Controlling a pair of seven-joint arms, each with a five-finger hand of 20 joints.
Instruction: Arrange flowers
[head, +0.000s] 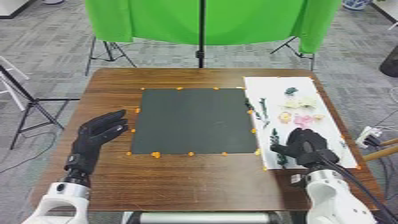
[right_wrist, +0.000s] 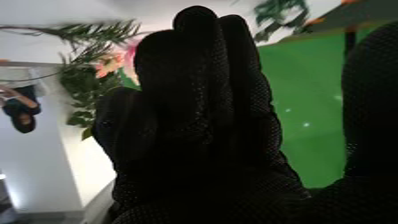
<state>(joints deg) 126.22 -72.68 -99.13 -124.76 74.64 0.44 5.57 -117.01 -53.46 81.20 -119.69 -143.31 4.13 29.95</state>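
In the head view the right hand (head: 306, 145) is over the near part of the white sheet, its fingers extended forward and holding nothing that I can see. Green stems (head: 276, 141) lie just beside its thumb. Farther up the sheet are a pink flower (head: 303, 120), a pale cream flower (head: 306, 102) and a small dark green sprig (head: 291, 91). The left hand (head: 96, 135) is left of the dark square mat (head: 193, 121), open and empty. In the right wrist view the right hand (right_wrist: 209, 110) has straight fingers, with green leaves (right_wrist: 82, 82) and a pink blossom (right_wrist: 131, 62) beyond them.
The white sheet (head: 258, 86) runs along the right side of the brown table (head: 160, 185). Orange tape pieces (head: 155, 155) mark the mat's edges. A green cloth (head: 160, 22) on a stand and tripods are behind and beside the table.
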